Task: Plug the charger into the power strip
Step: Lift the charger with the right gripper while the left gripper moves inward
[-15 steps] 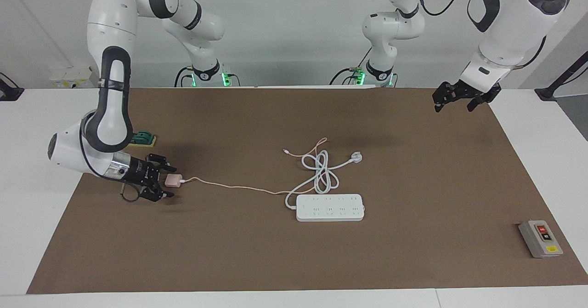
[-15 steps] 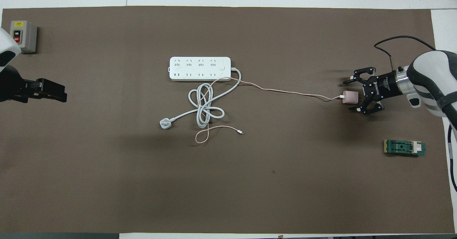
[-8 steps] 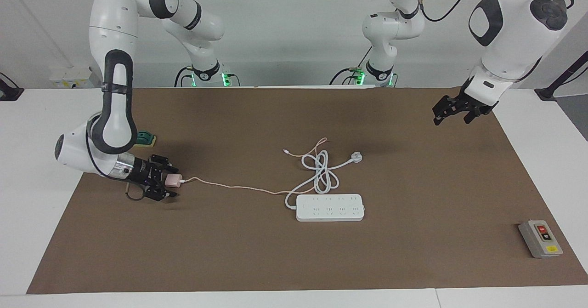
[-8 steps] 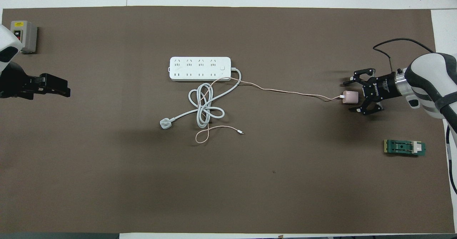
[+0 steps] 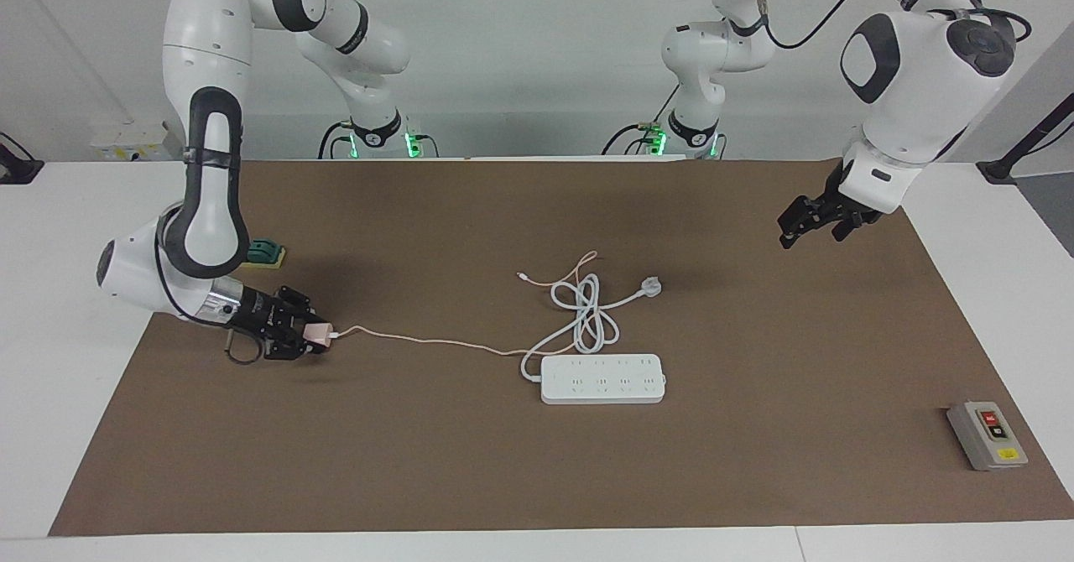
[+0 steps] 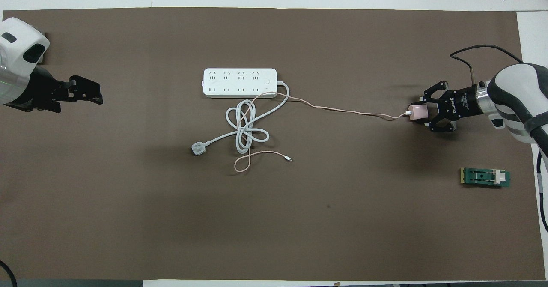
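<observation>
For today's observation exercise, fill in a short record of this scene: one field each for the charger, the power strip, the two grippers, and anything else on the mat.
charger: pale-pink cube between the right gripper's fingers, at the right arm's end of the mat; thin pink cable runs toward the strip
power strip: white bar flat mid-mat, nothing plugged in
right gripper: low at the mat, closing on the charger
left gripper: in the air over the left arm's end of the mat, holding nothing
other items: white three-pin plug; grey button box; green part
</observation>
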Controlling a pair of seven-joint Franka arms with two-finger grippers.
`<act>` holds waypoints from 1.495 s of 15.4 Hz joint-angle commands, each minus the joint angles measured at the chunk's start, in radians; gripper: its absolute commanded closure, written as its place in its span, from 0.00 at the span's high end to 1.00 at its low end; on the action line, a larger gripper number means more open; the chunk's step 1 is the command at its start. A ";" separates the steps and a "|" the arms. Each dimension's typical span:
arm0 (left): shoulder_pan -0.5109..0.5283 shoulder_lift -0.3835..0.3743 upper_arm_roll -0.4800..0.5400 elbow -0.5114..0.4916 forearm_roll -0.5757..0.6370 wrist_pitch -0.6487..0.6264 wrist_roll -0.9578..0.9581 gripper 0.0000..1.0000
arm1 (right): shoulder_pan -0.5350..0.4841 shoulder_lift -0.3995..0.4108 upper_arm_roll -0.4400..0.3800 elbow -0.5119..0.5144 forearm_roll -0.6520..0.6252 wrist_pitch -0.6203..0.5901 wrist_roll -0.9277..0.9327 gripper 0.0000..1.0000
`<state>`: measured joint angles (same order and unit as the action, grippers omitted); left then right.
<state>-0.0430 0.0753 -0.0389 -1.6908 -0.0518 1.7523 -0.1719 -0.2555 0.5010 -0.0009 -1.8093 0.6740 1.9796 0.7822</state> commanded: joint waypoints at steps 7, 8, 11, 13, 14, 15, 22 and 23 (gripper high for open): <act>-0.008 0.000 0.011 -0.017 -0.097 0.062 -0.066 1.00 | 0.116 -0.019 0.009 0.111 -0.001 -0.100 0.297 0.00; -0.012 0.000 0.010 -0.021 -0.097 0.065 -0.063 1.00 | 0.143 -0.021 0.009 0.152 -0.002 -0.131 0.352 0.00; -0.020 -0.003 0.010 -0.024 -0.098 0.064 -0.061 1.00 | 0.209 -0.042 0.021 0.208 0.015 -0.160 0.443 0.00; -0.047 -0.002 0.011 -0.032 -0.098 0.093 -0.058 1.00 | 0.289 -0.064 0.021 0.226 0.030 -0.148 0.482 0.00; -0.048 -0.005 0.011 -0.038 -0.098 0.102 -0.061 1.00 | 0.330 -0.068 0.019 0.246 0.065 -0.140 0.514 0.00; -0.041 -0.006 0.011 -0.047 -0.098 0.104 -0.055 1.00 | 0.352 -0.067 0.019 0.263 0.082 -0.119 0.555 0.00; -0.045 -0.003 0.008 -0.101 -0.208 0.162 -0.051 1.00 | 0.617 -0.062 0.021 0.301 0.091 0.126 0.768 0.00; -0.037 0.012 0.008 -0.102 -0.292 0.224 -0.038 1.00 | 0.645 -0.059 0.021 0.300 0.090 0.157 0.785 0.00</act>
<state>-0.0822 0.0847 -0.0387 -1.7470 -0.2347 1.8789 -0.2252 0.3496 0.4306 0.0258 -1.5195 0.7464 2.0906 1.5367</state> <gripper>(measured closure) 0.000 0.502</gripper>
